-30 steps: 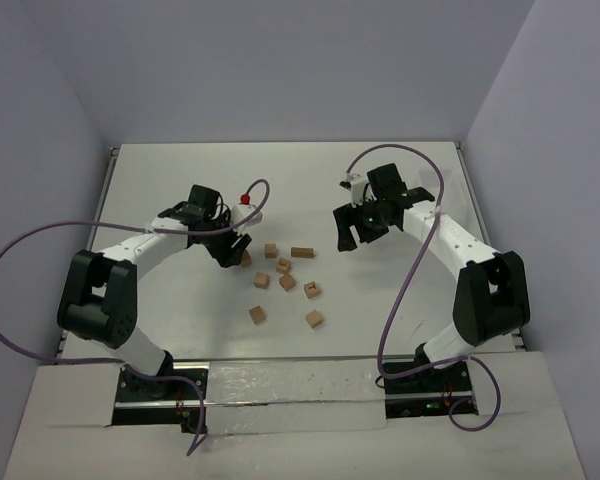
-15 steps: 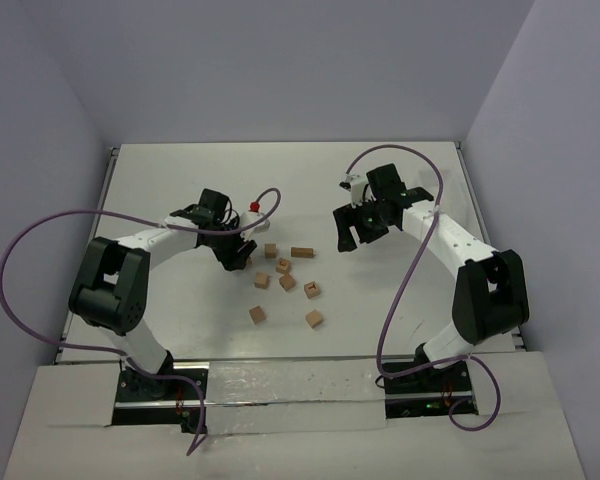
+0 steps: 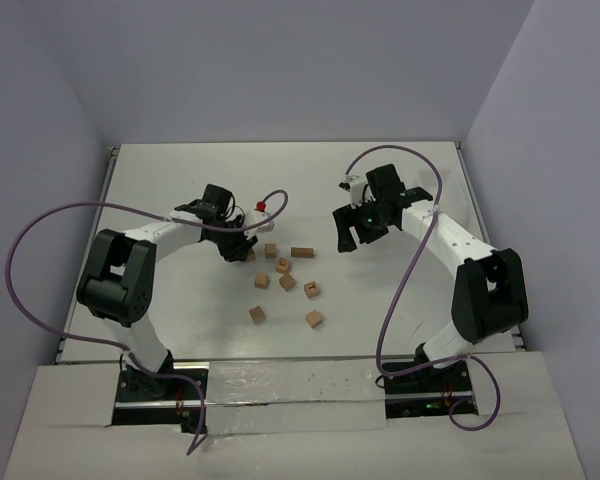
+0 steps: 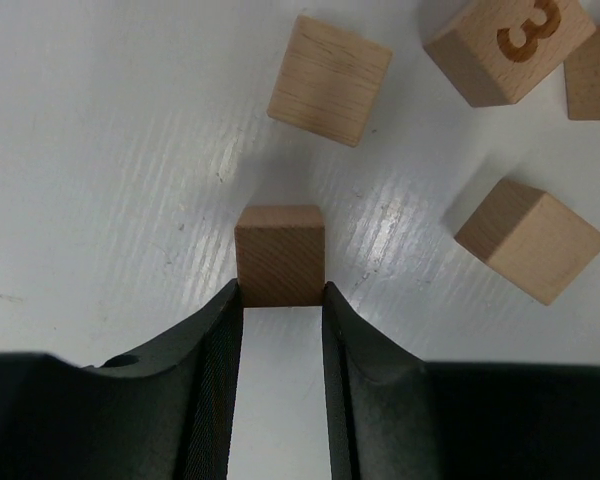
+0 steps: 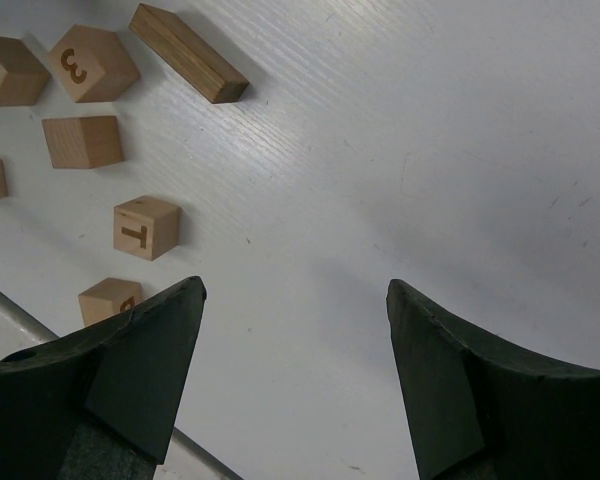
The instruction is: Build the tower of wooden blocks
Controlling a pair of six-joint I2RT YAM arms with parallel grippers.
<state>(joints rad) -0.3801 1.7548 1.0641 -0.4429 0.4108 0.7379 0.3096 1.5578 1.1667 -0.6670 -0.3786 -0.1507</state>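
My left gripper (image 4: 280, 293) is shut on a small plain wood block (image 4: 280, 254), pinched between its fingertips low at the white table. In the top view this gripper (image 3: 239, 250) sits at the left edge of the scattered wood blocks (image 3: 283, 265). Other cubes lie ahead of it, one plain (image 4: 330, 78) and one marked 3 (image 4: 508, 45). My right gripper (image 3: 355, 228) hovers open to the right of the group, nothing between its fingers (image 5: 295, 287). Its view shows a long cuboid (image 5: 188, 52) and a T cube (image 5: 145, 226). The tower is not in view; all blocks lie singly.
Two blocks lie apart nearer the arm bases (image 3: 257, 314) (image 3: 314, 319). Purple cables loop off both arms, one with a red tag (image 3: 261, 207) behind the left gripper. Grey walls enclose the white table (image 3: 180, 180) on three sides.
My left gripper slid right onto the leftmost block and its jaws closed on it. The right arm has not moved.
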